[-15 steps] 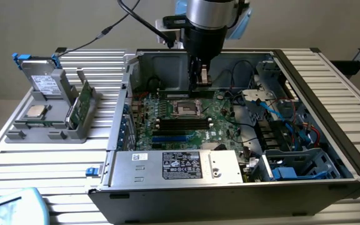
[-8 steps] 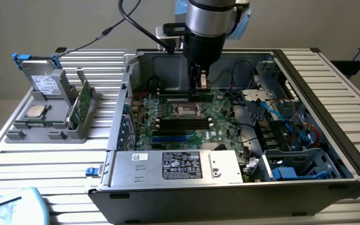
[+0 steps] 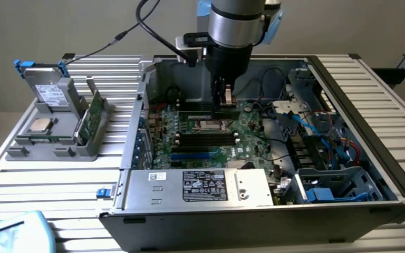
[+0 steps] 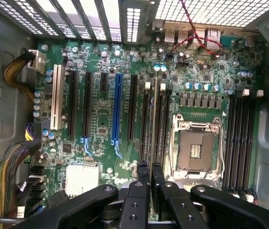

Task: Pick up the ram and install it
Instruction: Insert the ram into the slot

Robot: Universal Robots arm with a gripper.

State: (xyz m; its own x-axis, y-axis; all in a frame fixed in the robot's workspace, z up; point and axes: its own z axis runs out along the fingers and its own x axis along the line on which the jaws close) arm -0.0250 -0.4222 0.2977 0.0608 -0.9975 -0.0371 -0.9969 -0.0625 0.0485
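Observation:
My gripper (image 3: 224, 101) reaches down into the open computer case (image 3: 371, 95), over the back part of the motherboard (image 3: 248, 139). In the wrist view its two black fingers (image 4: 142, 174) stand close together, shut on the ram (image 4: 154, 121). The ram appears edge-on as a thin pale strip running away from the fingertips. It lies in line with the black memory slots (image 4: 165, 124) beside the empty processor socket (image 4: 196, 148), hovering just above them. In the exterior view the ram (image 3: 227, 95) shows as a long dark stick with a pale label, level below the fingertips.
A grey holder (image 3: 48, 142) on the exterior view's left carries a hard drive (image 3: 51, 92), a silver processor chip (image 3: 40, 125) and a green circuit card (image 3: 90, 118). A power supply (image 3: 199, 187), drive cage (image 3: 329, 184) and cables (image 4: 10, 167) crowd the case.

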